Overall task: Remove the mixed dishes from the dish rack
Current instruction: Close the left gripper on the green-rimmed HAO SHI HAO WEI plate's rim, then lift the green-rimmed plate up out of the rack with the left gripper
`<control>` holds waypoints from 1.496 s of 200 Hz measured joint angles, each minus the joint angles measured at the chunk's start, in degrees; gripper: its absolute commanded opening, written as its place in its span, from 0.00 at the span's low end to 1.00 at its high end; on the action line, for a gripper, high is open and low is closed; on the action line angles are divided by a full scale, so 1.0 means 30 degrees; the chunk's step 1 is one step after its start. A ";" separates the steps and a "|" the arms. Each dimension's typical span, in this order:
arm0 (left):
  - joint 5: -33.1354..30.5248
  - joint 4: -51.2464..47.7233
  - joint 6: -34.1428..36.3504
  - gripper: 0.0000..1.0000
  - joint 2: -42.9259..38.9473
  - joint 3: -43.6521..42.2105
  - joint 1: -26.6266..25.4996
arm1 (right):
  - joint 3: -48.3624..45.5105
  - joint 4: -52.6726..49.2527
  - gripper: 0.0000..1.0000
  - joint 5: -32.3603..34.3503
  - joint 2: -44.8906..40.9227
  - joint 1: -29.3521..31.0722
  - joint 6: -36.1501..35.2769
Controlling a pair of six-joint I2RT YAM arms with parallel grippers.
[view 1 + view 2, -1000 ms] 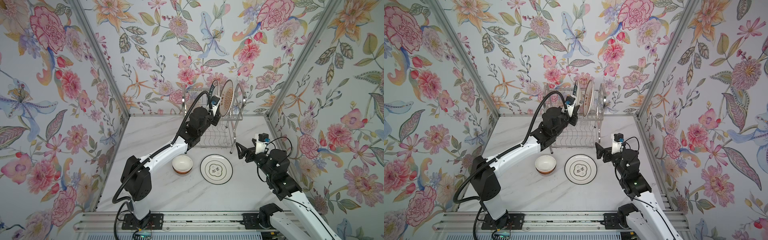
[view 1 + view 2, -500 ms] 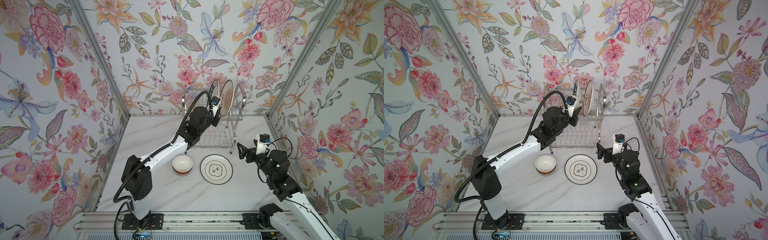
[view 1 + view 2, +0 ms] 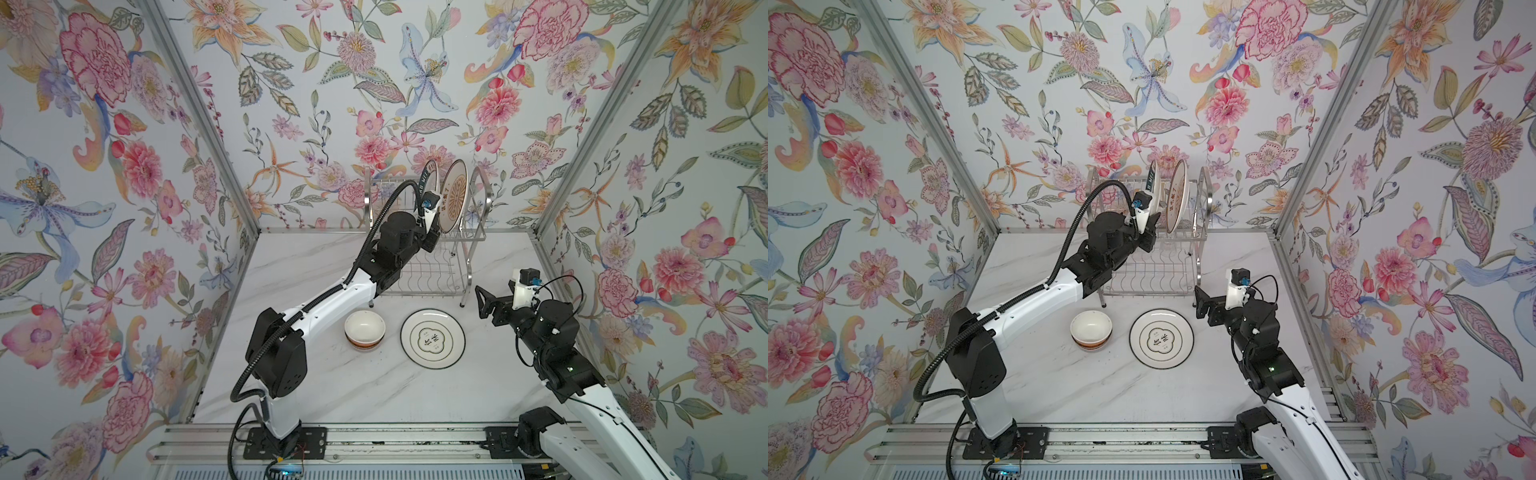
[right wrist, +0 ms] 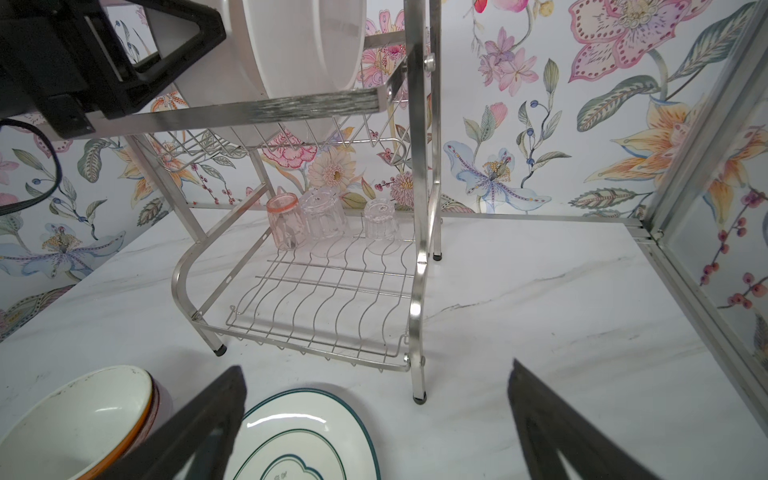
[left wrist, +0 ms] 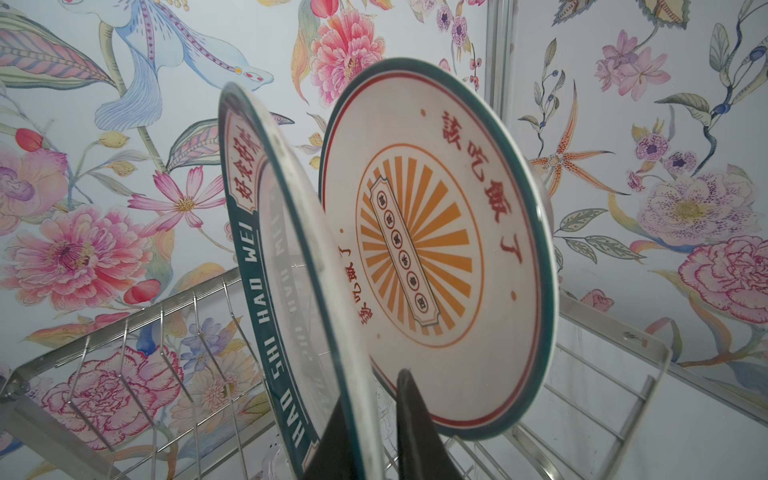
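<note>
Left claw (image 5: 374, 395) closing around lower rim of green lettered plate (image 5: 249, 257), which stands on edge in dish rack (image 3: 424, 274) top tier at back edge of surface (image 3: 332, 395). Orange sunburst plate (image 5: 419, 241) just beside. Right claw (image 4: 376, 365) wide apart, empty, by a rack front leg. White plate (image 3: 432, 338), bowl (image 3: 365, 330) mid-surface.

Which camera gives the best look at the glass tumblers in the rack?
Right wrist view: the three tumblers stand in a row at the back of the dish rack's lower shelf. Both top views hide them behind the upper tier; the left wrist view shows mainly plates.
</note>
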 measured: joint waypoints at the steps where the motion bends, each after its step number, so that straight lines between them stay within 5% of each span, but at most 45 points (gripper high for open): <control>1: 0.0007 0.0000 0.0000 0.15 0.0000 0.0000 0.0000 | 0.0000 0.0000 0.99 0.0007 0.0007 0.0000 0.0000; 136: -0.0080 0.0372 -0.0211 0.00 0.0240 0.0124 0.0160 | -0.0007 0.0583 0.99 -0.0379 0.0211 0.0000 -0.0022; 299: 0.0270 0.2339 -0.0036 0.00 -0.0044 -0.0211 0.0160 | -0.0007 0.1056 0.99 -0.0678 0.0663 0.0000 -0.0080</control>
